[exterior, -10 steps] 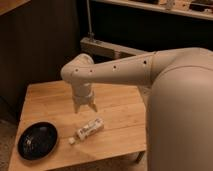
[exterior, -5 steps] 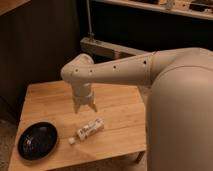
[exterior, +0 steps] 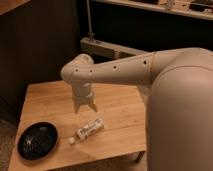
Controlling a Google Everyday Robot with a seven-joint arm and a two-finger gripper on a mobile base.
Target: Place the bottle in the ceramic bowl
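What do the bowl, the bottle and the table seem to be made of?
Bowl: glossy black, likely glazed ceramic, since light glints inside. Bottle: white and matte, probably plastic, with a pale label and a white cap. Table: pale wood, judging by its plank lines and grain. The gripper hangs open well above the table, behind the bottle.

Indoor workroom, we judge; lab or office we cannot tell: pale wooden counter (exterior: 50, 100), dark wall panels (exterior: 40, 45), metal rail (exterior: 110, 48). The pincer (exterior: 85, 109) hangs spread above the counter.
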